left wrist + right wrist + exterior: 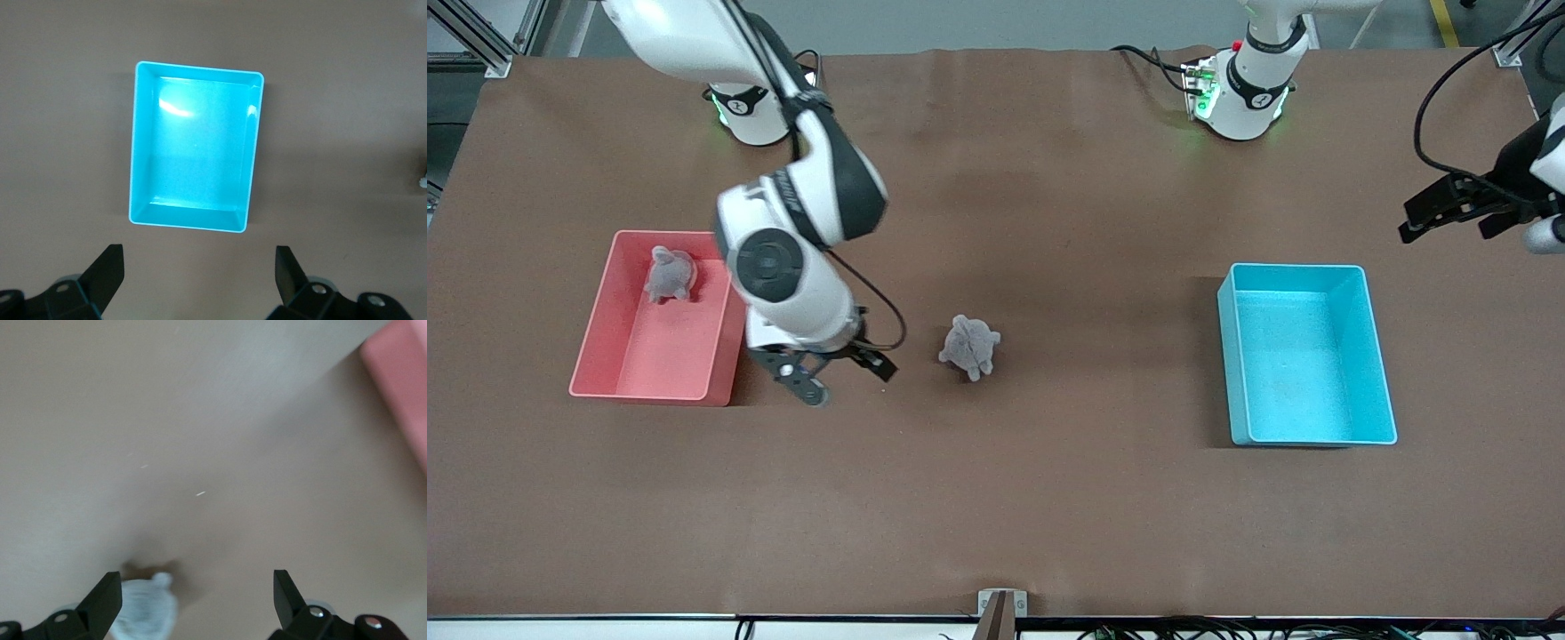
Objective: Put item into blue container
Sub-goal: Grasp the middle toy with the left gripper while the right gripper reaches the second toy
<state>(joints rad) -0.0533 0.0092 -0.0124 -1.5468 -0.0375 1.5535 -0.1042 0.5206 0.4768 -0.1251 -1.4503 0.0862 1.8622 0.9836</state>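
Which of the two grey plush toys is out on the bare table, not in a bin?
The grey plush toy lying beside the right gripper, between the two bins. The other plush sits inside the pink bin.

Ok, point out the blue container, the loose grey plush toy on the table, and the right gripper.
blue container (1380,356): front view, on its side wall.
grey plush toy (968,346): front view, middle of its body.
right gripper (845,378): front view, midway between its open fingertips.

The right wrist view's edge cuts off the grey plush toy (148,608).
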